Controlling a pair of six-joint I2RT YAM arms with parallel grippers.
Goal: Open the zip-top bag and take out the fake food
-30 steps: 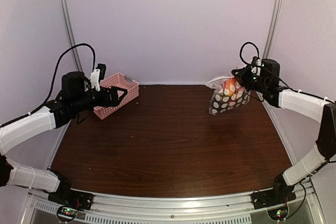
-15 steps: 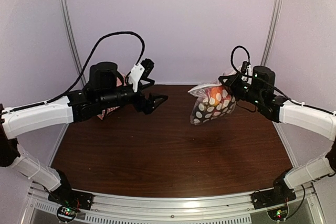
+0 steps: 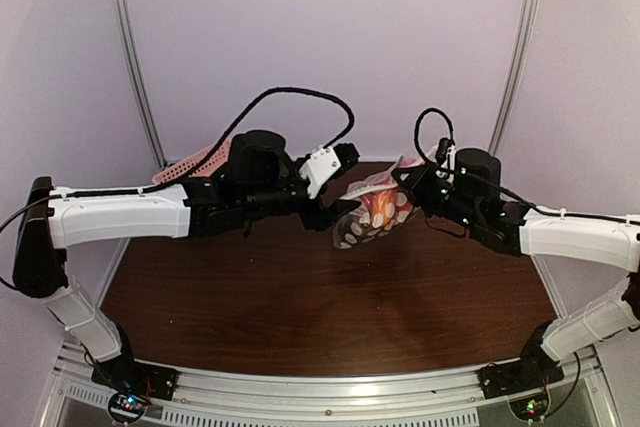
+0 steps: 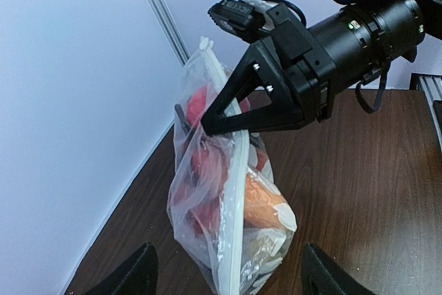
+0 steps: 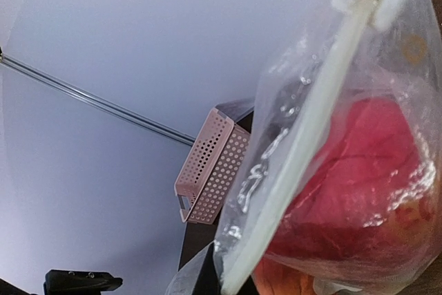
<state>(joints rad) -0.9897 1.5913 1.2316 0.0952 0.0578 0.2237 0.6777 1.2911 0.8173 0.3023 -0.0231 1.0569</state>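
The zip-top bag (image 3: 372,213) hangs in the air above the table's middle, clear with white dots. My right gripper (image 3: 405,180) is shut on its upper edge by the white zip strip (image 4: 235,191). Fake food shows through the plastic: a red piece (image 5: 359,170) and an orange piece (image 4: 266,202). My left gripper (image 3: 333,213) is open at the bag's left side. In the left wrist view its fingertips (image 4: 131,274) stand wide apart, with the bag's lower end between them and not touching. The right gripper's black fingers (image 4: 238,112) pinch the strip from the side.
The pink lattice basket (image 3: 190,162) stands at the back left, mostly hidden behind my left arm, and also shows in the right wrist view (image 5: 210,167). The dark wooden table (image 3: 320,297) lies below, with white walls and metal rails around it.
My left arm has swung from the basket to the centre and reached the bag. My right arm has carried the hanging bag leftward toward it.
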